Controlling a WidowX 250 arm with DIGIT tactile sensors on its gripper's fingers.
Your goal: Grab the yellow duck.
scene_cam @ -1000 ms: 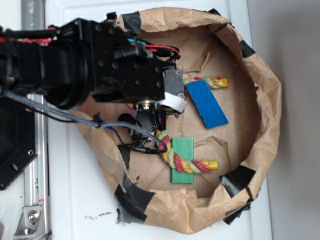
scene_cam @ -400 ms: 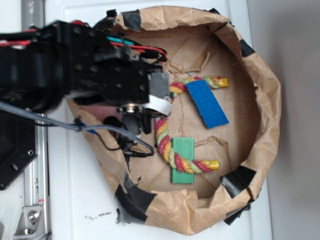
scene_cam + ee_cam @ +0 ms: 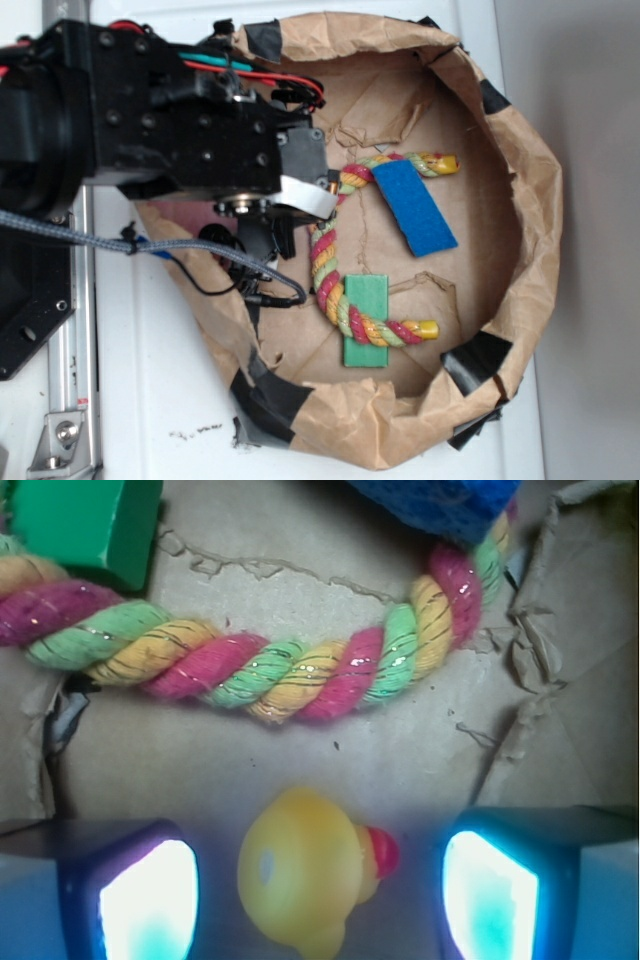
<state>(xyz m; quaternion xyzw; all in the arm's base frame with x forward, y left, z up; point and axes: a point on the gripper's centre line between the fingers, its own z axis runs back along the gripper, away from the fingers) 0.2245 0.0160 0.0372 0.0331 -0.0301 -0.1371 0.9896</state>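
Since a second ago the arm has drawn back toward the left rim of the paper-lined basket [image 3: 535,190], uncovering the middle stretch of the braided rope [image 3: 328,262], which the wrist housing hid before; the rope itself, the blue block [image 3: 412,206] and the green block [image 3: 364,320] lie where they did.

From the wrist view, the gripper [image 3: 318,905] hangs low over the brown paper floor with its jaws spread wide, one glowing pad [image 3: 150,900] at the lower left and the other at the lower right. Between them, touching neither, sits the yellow duck [image 3: 300,875], a small glossy toy with its reddish-orange beak turned toward the right-hand pad. It stands nearer the left pad than the right one. Just beyond the duck the rope runs across the floor in a shallow curve of pink, green and yellow strands, apart from the duck. A corner of the green block shows at the upper left of that view, resting against the rope, and the blue block overlaps the rope's far end at the upper right.

In the exterior view the duck is hidden beneath the black wrist and its cables, near the basket's left wall. The rope's two yellow tips point toward the right wall, one beside each block. The basket stands on a white tabletop [image 3: 150,400].
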